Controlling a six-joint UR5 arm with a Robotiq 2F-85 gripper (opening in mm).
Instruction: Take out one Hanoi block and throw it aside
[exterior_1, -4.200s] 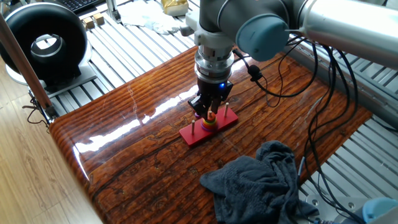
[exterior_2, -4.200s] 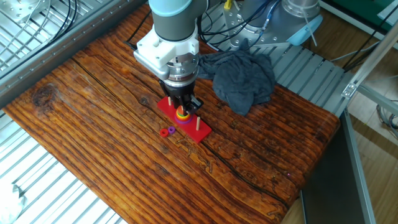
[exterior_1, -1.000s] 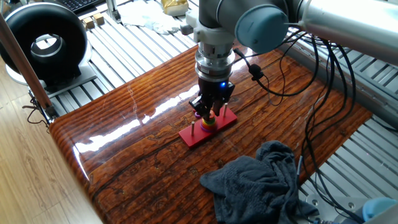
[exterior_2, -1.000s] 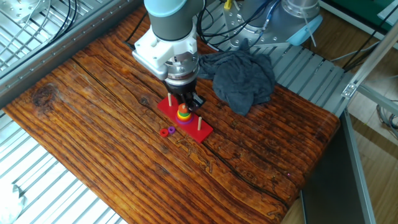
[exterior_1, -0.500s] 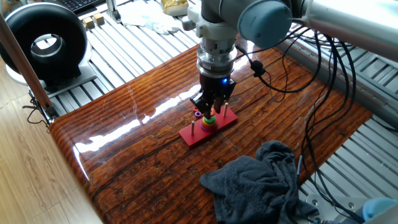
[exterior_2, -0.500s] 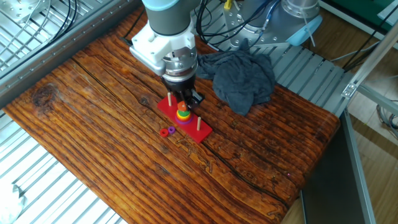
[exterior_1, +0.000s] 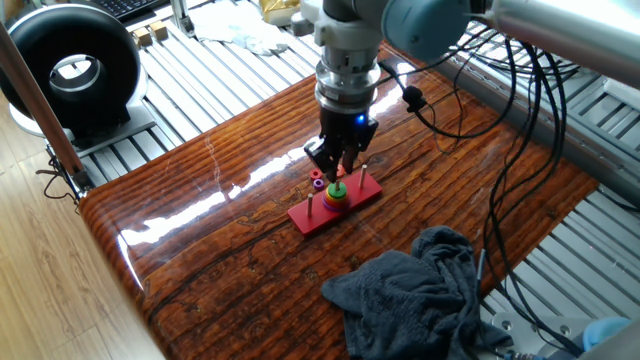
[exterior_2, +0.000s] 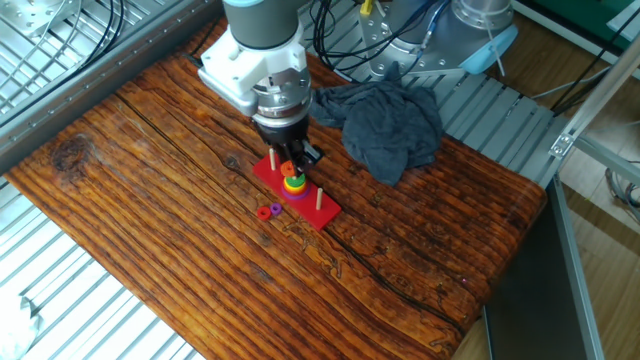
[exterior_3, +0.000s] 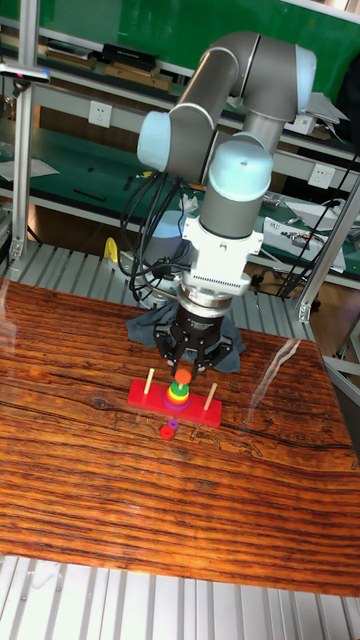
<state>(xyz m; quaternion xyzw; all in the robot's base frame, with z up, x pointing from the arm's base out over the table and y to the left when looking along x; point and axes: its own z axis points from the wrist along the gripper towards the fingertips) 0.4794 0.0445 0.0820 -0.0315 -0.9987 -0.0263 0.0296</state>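
Observation:
A red base (exterior_2: 322, 212) with three pegs carries a stack of coloured rings (exterior_2: 293, 186) on its middle peg. My gripper (exterior_2: 288, 167) hangs just above that stack, shut on a small orange Hanoi ring (exterior_3: 183, 377) held a little above the green ring. The same gripper (exterior_1: 338, 170) shows over the stack (exterior_1: 336, 197) in every fixed view. A tiny red Hanoi block (exterior_2: 264, 212) lies flat on the table beside the base, next to a small purple ring (exterior_2: 276, 208). Both rings (exterior_3: 166, 432) lie apart from the gripper.
A crumpled dark grey cloth (exterior_2: 385, 120) lies on the table beyond the base. A black round device (exterior_1: 75, 70) stands off the table's corner. Cables hang behind the arm. Metal slatted frames border the wooden table (exterior_2: 150, 200).
The gripper has risen from low around the stack, and the orange top ring has come up with it, off the green ring. The red and purple rings on the table have not moved.

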